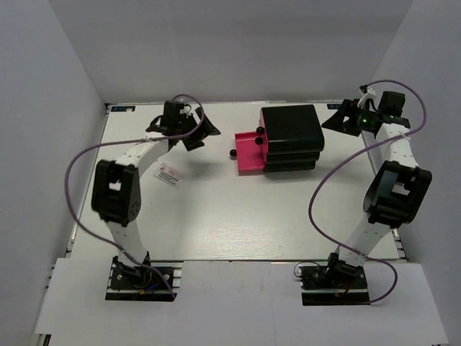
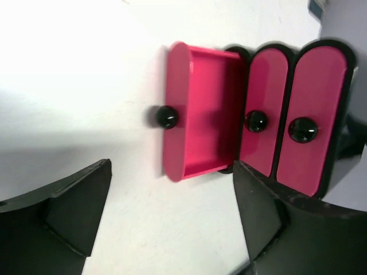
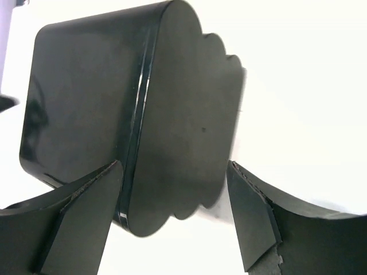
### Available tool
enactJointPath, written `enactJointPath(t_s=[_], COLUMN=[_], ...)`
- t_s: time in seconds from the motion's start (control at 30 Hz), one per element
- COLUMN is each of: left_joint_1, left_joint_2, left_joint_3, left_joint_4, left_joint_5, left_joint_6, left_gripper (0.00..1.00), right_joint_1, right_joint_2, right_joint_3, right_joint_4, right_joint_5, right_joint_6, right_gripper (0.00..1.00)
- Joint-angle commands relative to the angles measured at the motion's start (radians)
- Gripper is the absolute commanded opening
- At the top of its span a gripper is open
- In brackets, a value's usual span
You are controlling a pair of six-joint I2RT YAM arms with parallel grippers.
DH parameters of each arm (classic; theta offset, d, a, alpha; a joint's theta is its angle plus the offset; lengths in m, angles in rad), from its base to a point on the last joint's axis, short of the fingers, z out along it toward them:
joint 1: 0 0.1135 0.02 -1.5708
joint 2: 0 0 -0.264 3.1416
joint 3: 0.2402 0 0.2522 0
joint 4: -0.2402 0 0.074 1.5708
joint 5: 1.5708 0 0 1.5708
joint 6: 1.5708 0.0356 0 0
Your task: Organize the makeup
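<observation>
Your left jaws and right jaws stand apart, empty. A small flat makeup pack lies on the table; the pink plastic drawer [image 2: 200, 109], pulled toward nine o'clock from the black drawer box [image 1: 292, 130], looks bare. Progress can't be judged.

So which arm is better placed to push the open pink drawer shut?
Left, probably. The left gripper faces the knobbed front of the pulled-out pink drawer; the right gripper sits behind the glossy black drawer box, away from the drawers.

Little makeup pack left of centre is too tiny to read; drawer box [image 2: 312, 86] and left gripper [image 2: 172, 172] get chopped by frame edges.
</observation>
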Motion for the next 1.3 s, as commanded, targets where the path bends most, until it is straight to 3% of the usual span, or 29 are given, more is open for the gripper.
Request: enactJointPath(t_s=[0.0,0.07,0.13,0.2,0.3,0.57,0.73,1.27], left_joint_1=[0.017,0.017,0.026,0.026,0.036,0.045,0.045,0.054], left_joint_2=[-0.199,-0.266,-0.285,-0.277,-0.238,-0.185,-0.084,0.071], left_joint_3=[-0.091,-0.128,-0.121,-0.076,-0.044,-0.113,-0.050,0.027], left_joint_4=[-0.199,-0.253,-0.393,-0.532,-0.645,-0.654,-0.700,-0.649], left_joint_5=[-0.298,-0.418,-0.582,-0.694,-0.742,-0.716,-0.695,-0.646], left_joint_6=[0.040,-0.024,-0.123,-0.161,-0.219,-0.265,-0.288,-0.293], left_gripper=[0.97,0.98,0.98,0.98,0.98,0.98,0.98,0.98], right_joint_1=[-0.026,-0.030,-0.030,-0.028,-0.025,-0.013,-0.005,0.004], right_joint_2=[-0.093,-0.123,-0.156,-0.217,-0.352,-0.628,-0.642,-0.659], right_joint_3=[-0.014,-0.021,-0.031,-0.066,-0.172,-0.321,-0.353,-0.431], right_joint_4=[-0.002,-0.002,-0.002,0.016,0.097,0.212,0.221,0.249], right_joint_5=[0.060,0.075,0.089,0.118,0.132,-0.024,-0.055,-0.077], right_joint_6=[-0.032,-0.030,-0.032,-0.032,-0.066,-0.069,-0.044,-0.049], right_gripper=[0.79,0.80,0.89,0.89,0.89,0.85,0.81,0.80])
